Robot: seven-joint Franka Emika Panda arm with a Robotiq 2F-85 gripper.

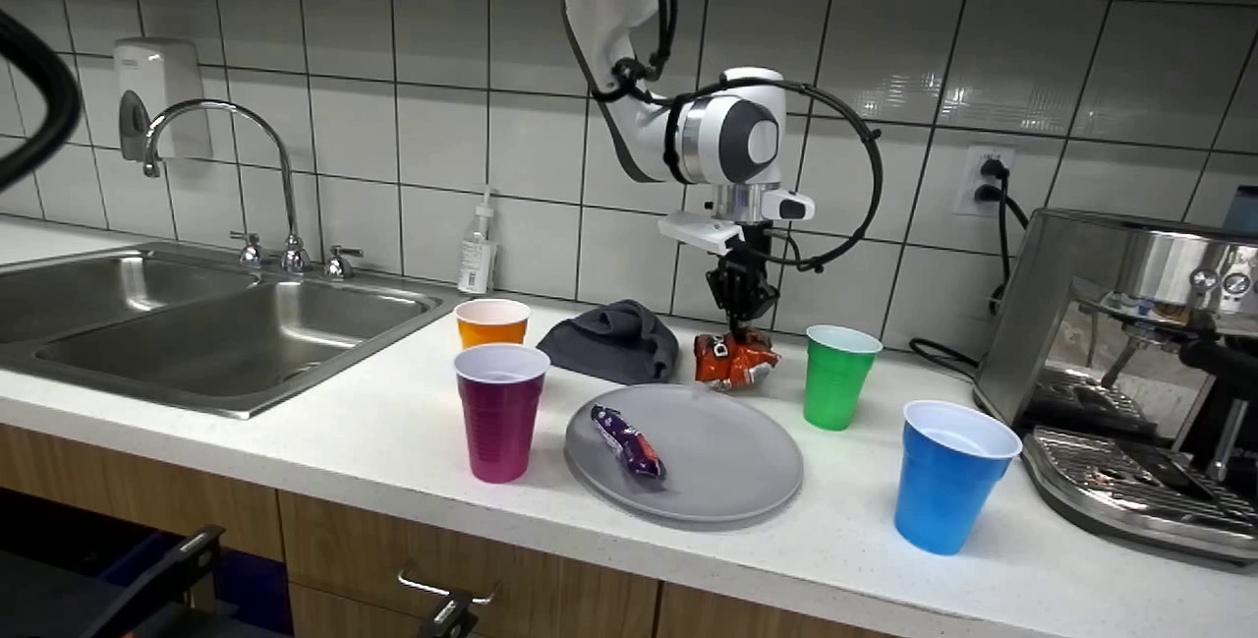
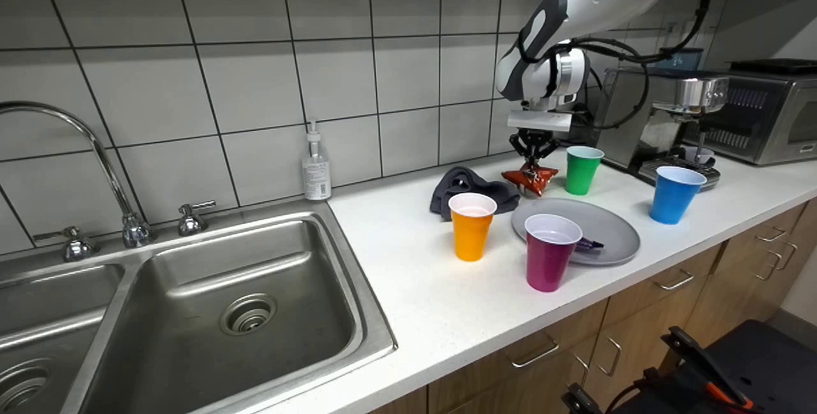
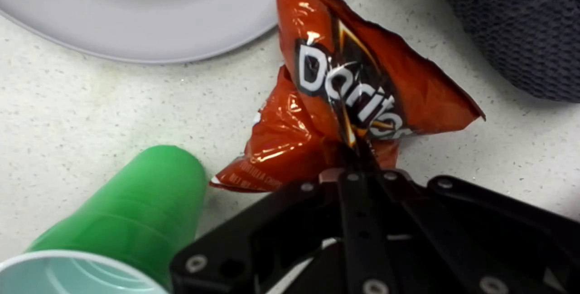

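on a white kitchen counter [image 1: 383,422], a robot arm [image 1: 639,137] reaches down at the far side, near the tiled wall [image 1: 442,127]. its black gripper [image 1: 739,326] has its fingers together, clamped on a shiny red-orange doritos bag [image 3: 335,103]. the bag sits directly below the fingertips, pinched near its middle, with its corners flaring outward; whether it touches the counter is hard to tell. in an exterior view, a dark grey cloth [image 1: 614,348] lies just left of the bag, and a green cup [image 1: 840,382] stands near it on the right. a round grey plate [image 1: 727,451] lies on the near side of the bag, with a purple wrapped bar [image 1: 627,441] resting on its left half. an orange cup [image 1: 491,328] and a magenta cup [image 1: 499,422] stand to the left of the plate, a blue cup [image 1: 948,481] to its right. farther right is a shiny espresso machine [image 1: 1130,255]; at the left, a steel sink [image 1: 187,348] is set into the counter
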